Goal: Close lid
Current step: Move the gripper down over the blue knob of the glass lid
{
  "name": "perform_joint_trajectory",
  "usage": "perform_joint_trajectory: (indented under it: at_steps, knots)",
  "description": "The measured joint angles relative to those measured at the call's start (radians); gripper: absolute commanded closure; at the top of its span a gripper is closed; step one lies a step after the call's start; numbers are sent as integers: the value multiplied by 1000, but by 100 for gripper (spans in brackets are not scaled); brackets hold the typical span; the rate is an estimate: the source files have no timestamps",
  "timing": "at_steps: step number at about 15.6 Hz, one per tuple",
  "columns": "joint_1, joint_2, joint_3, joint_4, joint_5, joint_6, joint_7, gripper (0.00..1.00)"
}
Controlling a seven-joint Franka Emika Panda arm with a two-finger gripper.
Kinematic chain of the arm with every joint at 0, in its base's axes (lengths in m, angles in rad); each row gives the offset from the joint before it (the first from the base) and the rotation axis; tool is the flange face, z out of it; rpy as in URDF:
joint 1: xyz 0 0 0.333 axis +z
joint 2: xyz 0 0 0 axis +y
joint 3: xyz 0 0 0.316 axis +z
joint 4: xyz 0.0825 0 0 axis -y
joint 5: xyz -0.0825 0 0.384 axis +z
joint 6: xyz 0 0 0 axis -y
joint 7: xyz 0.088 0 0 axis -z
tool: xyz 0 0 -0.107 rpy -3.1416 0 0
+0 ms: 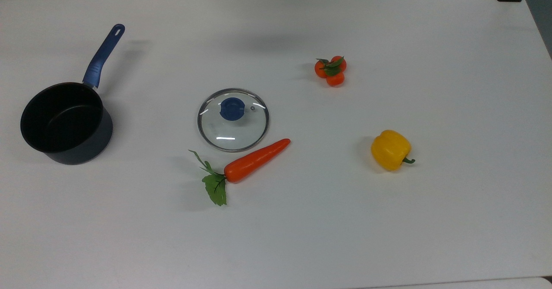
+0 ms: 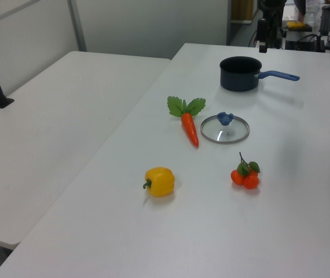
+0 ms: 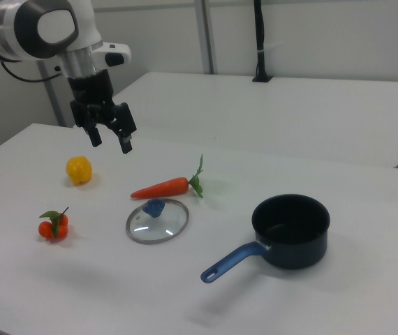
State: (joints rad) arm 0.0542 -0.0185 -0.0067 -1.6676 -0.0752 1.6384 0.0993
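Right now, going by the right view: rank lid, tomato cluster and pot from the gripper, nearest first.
The gripper hangs raised above the table, fingers open.
1. Lid, below it toward the right view's centre, and tomato cluster, at the right view's left: too close to call.
2. Pot, at the right view's right: clearly farthest.
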Motion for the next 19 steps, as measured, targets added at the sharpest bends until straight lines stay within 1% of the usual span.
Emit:
perform_joint_trajectory:
  at_steps: [7,9,14,19]
  knots:
    - [1,1,1,-1,0,2,-1,0]
    - [2,2,3,-19,0,36,-22,0]
    - [3,18,5,-122,0,197,-158,0]
    - [9,59,8,-263,1,432,-177,0]
